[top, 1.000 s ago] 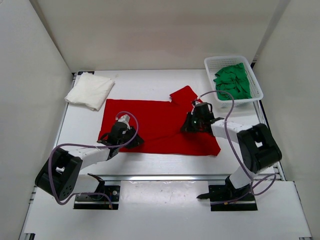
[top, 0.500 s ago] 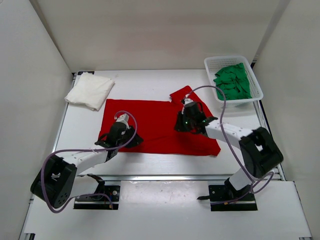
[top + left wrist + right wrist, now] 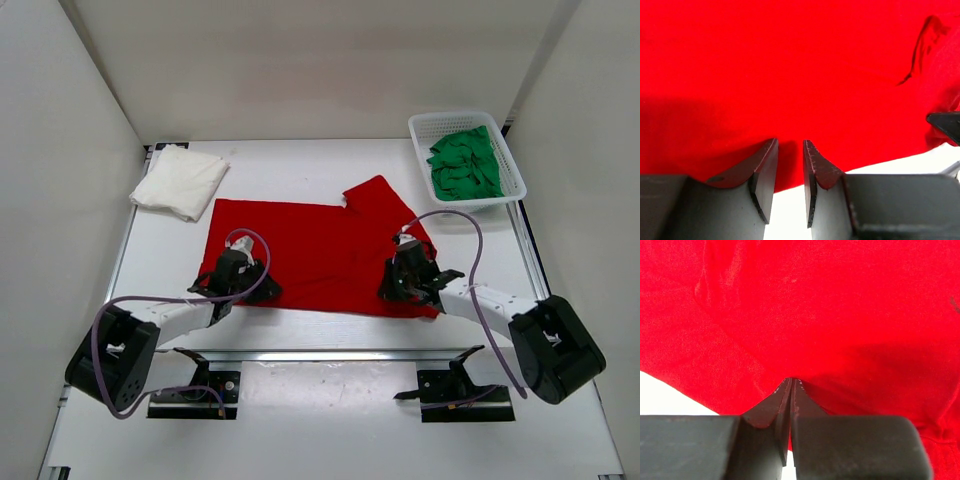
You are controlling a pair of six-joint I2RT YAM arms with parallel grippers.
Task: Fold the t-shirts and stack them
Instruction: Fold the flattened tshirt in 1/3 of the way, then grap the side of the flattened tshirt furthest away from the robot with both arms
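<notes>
The red t-shirt (image 3: 320, 245) lies spread flat mid-frame on the worktop (image 3: 300, 165), apparently ready for folding, its near hem pinched by the closed right end effector (image 3: 791, 381) and straddled, ungripped, by the half-parted left end effector (image 3: 790, 144); the folded white t-shirt (image 3: 180, 182) sits upper left, the green t-shirt (image 3: 465, 165) basketed upper right.

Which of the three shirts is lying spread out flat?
The red shirt, laid out in the middle. The white shirt sits folded at the far left; the green shirt is bunched in the basket.
</notes>
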